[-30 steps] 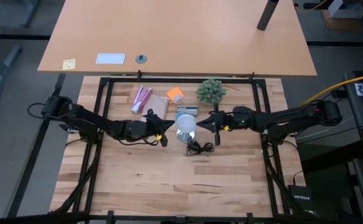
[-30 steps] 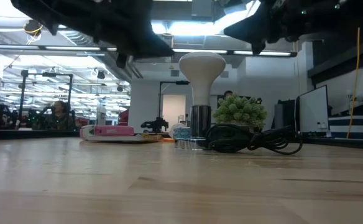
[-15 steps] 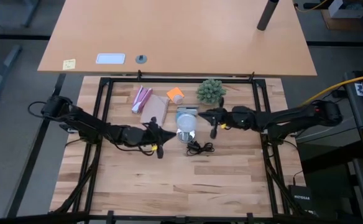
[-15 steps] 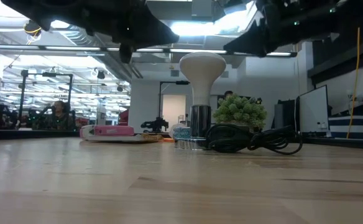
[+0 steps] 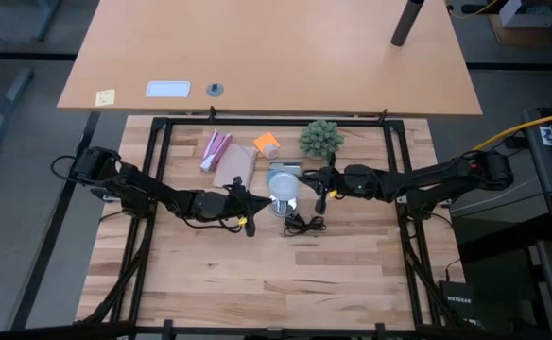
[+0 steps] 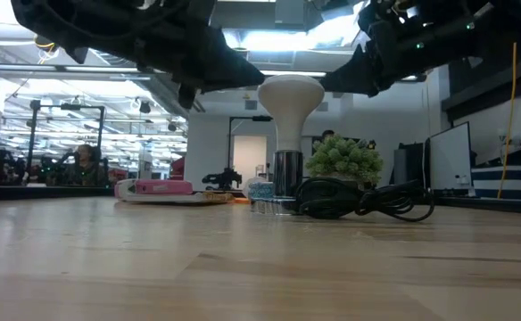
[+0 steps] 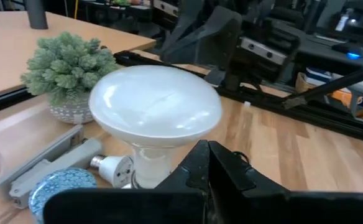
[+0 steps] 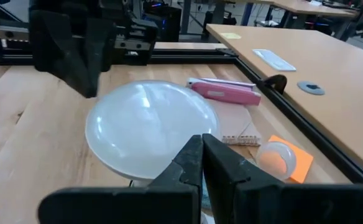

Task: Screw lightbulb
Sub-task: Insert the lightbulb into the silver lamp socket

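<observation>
Both arms are matte black, built of slim jointed segments thickening toward bulkier housings at the shoulder. Thin black cables loop beside the joints. Small yellow markings show near each wrist. The left hand (image 5: 249,204) and right hand (image 5: 319,188) end in angular, wedge-shaped black fingers (image 7: 214,168).

Both arms reach low toward the middle from opposite sides. The left gripper (image 5: 250,210) is closed tight. The right gripper (image 5: 316,183) is closed tight too, facing it.
</observation>
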`<state>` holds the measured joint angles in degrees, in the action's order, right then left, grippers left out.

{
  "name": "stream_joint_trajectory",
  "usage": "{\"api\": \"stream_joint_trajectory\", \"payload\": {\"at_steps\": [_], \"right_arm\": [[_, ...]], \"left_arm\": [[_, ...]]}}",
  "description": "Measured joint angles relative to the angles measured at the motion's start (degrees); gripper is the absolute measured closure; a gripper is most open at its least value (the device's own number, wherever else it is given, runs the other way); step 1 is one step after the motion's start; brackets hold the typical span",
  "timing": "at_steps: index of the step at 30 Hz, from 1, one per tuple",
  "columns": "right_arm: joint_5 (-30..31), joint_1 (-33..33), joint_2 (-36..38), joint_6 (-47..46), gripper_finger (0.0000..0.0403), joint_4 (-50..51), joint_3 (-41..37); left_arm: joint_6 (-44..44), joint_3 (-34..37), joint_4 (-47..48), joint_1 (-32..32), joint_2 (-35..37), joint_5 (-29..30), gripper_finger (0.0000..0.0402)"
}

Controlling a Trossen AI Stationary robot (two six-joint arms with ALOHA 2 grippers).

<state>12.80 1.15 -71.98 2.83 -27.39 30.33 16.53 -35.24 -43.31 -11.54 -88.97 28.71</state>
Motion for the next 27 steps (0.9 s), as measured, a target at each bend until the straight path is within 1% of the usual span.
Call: {"api": "stream_joint_trajectory", "payload": {"at_steps": [4,8,11,15,22,25,27], "right_arm": [[-0.5,0.0,-0.2,-0.7,0.0387,0.2,0.0],[-3.0,0.0,-0.4,-2.9,0.0387,0.5,0.0],[-3.5,0.0,-0.5,-4.1,0.0387,0.3,0.0],[-4.5,0.0,-0.5,-7.0,0.0387,0.4,0.0],[-12.1,-0.1,-0.4,-12.1,0.0387,0.2,0.1],[-15.0,-0.1,-0.5,-13.8,0.0387,0.2,0.1],[-15.9,-0.1,-0.5,-14.8,0.0387,0.2,0.1]], "left_arm": [[0.1,0.0,0.4,1.3,0.0,0.0,0.0401],[0.2,0.0,0.5,2.2,0.0,0.1,0.0401],[0.2,0.0,0.7,2.5,0.0,0.0,0.0401],[0.1,0.0,0.8,2.6,0.0,2.3,0.0401],[0.0,0.1,1.0,2.8,0.0,7.0,0.0401],[0.2,0.1,0.8,3.2,0.0,7.1,0.0402],[1.2,0.0,0.8,3.5,0.0,7.1,0.0401]]}}
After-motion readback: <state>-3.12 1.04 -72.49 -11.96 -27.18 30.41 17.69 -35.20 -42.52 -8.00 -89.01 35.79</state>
